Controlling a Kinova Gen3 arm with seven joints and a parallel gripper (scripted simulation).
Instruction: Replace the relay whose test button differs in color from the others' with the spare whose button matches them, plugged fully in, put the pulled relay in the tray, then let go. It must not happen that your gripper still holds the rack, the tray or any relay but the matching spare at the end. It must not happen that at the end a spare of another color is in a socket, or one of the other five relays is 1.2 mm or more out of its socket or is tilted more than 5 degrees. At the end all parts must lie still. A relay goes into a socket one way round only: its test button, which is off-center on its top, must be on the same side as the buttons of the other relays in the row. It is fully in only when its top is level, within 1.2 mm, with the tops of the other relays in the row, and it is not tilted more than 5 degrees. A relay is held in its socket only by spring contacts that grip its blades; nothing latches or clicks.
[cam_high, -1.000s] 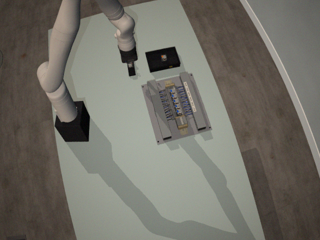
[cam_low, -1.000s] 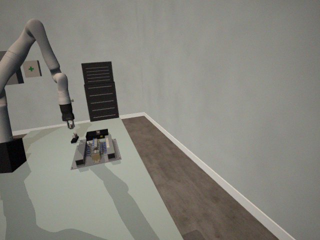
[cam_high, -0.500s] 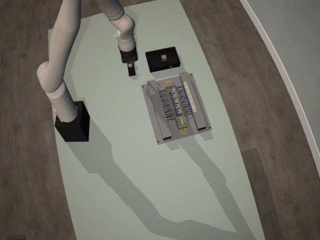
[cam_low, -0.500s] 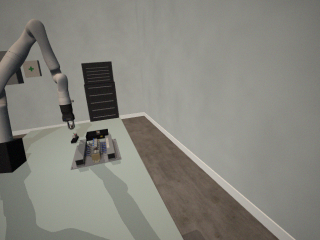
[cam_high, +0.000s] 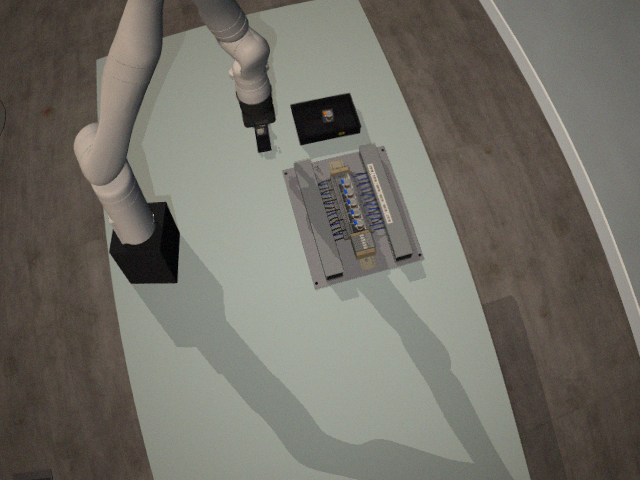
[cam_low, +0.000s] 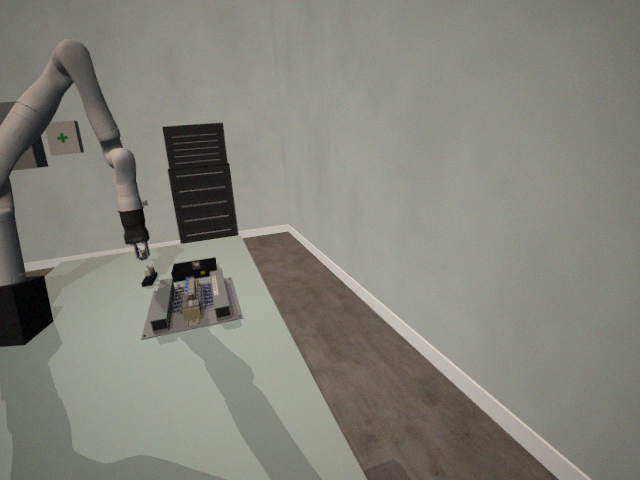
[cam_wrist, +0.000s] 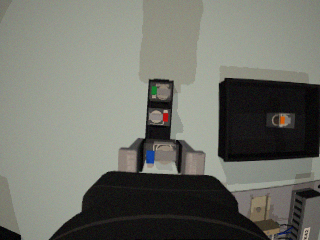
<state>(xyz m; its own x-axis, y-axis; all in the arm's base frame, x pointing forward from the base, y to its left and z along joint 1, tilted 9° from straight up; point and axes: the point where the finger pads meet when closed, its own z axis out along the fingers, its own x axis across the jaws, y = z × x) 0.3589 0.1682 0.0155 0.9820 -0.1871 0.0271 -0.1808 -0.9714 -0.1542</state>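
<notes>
While the arm hangs above the far end of the table, the parts read as follows.

Table: a pale green top (cam_high: 217, 320) carrying everything below.
Arm: white links rising from a black pedestal (cam_high: 168, 268) at the table's left side and bending down over the spare holder.
Panel: a grey mounting plate (cam_high: 310, 268) with two cable ducts either side of a central row of relays (cam_high: 350, 202) wired in blue; the row's buttons look blue, though they are too small from above to tell whether every socket is filled.
Tray: a black tray (cam_high: 310, 129) just beyond the panel, with the orange-button relay (cam_wrist: 282, 120) lying inside it.
Spare holder: a small black block (cam_wrist: 160, 103) beside the tray, apart from it, with a green-button relay (cam_wrist: 159, 91) and a red-button relay (cam_wrist: 160, 118) seated in it.
Gripper: the gripper (cam_wrist: 162, 159) is raised clear above the holder, its fingers clamped on the blue-button relay (cam_wrist: 160, 154).
</notes>
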